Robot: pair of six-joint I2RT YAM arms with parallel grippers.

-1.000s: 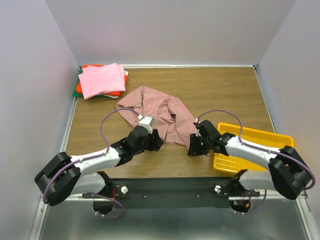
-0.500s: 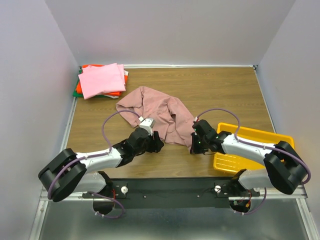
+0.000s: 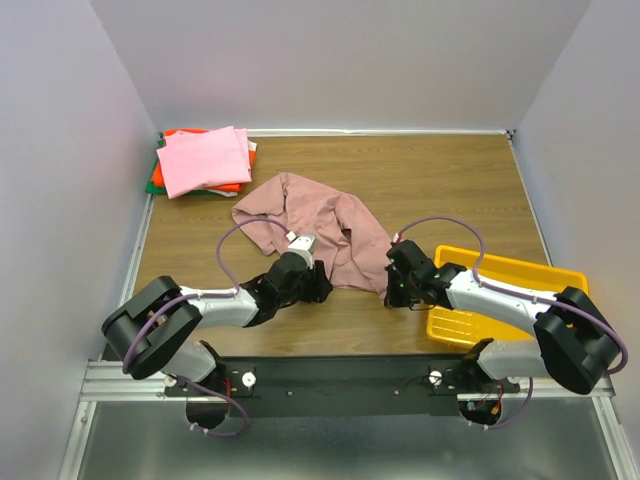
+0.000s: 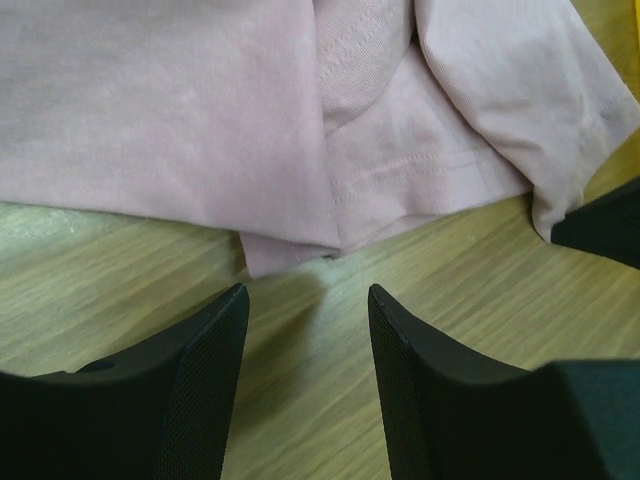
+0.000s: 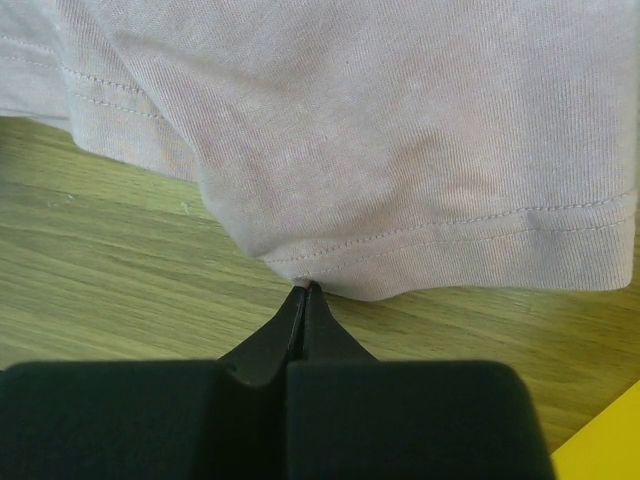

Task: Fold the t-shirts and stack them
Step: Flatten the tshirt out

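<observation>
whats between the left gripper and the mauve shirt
Only bare wooden table: in the left wrist view a strip of it separates the open left gripper from the hem of the mauve t-shirt.

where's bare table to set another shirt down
Widest free patch: far right of the table, bordered by the mauve shirt and the tray. A smaller one on the left, between the stack and left arm. Crowded: near middle, where the right arm also meets the shirt.

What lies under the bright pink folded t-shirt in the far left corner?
An orange-red folded t-shirt shows at its edges, and a green one peeks out below on the left. The bright pink t-shirt covers the rest, but a white layer also shows at the right edge.
</observation>
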